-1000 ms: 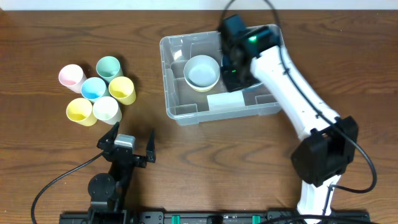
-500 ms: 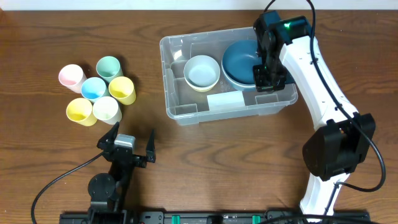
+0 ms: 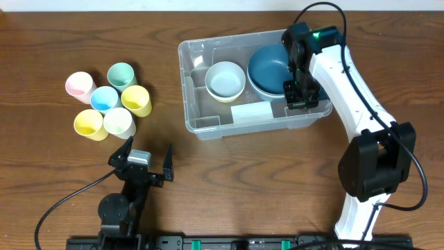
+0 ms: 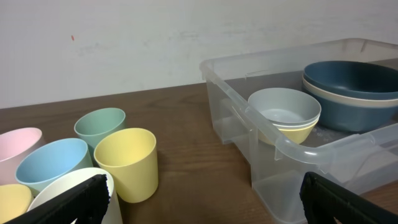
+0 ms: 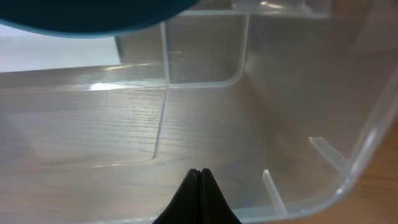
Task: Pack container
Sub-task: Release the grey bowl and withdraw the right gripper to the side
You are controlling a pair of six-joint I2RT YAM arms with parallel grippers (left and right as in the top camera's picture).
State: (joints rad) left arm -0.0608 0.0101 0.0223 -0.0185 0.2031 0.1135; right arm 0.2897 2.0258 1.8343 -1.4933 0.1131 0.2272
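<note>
The clear container [image 3: 201, 121] stands at the table's centre right, with a white label [image 3: 251, 111] on its front. Inside are a pale bowl [image 3: 225, 80] and a dark blue bowl [image 3: 267, 69]. My right gripper [image 3: 300, 98] is shut and empty, low inside the container's right end, beside the blue bowl. Its wrist view shows the shut tips [image 5: 200, 173] over the container's floor [image 5: 205, 124] and the blue bowl's edge [image 5: 93, 15] above. My left gripper [image 3: 142, 161] is open and empty, near the front edge. Its wrist view shows the container [image 4: 273, 140] to the right.
Several pastel cups stand grouped at the left: pink [image 3: 79, 85], green [image 3: 121, 74], blue [image 3: 105, 99], yellow [image 3: 137, 101], a second yellow [image 3: 91, 124], white [image 3: 118, 122]. In the left wrist view the white cup is closest ahead.
My right arm swung from over the container's middle to its right end, uncovering the dark blue bowl, then dropped slightly. The left arm has not moved.
</note>
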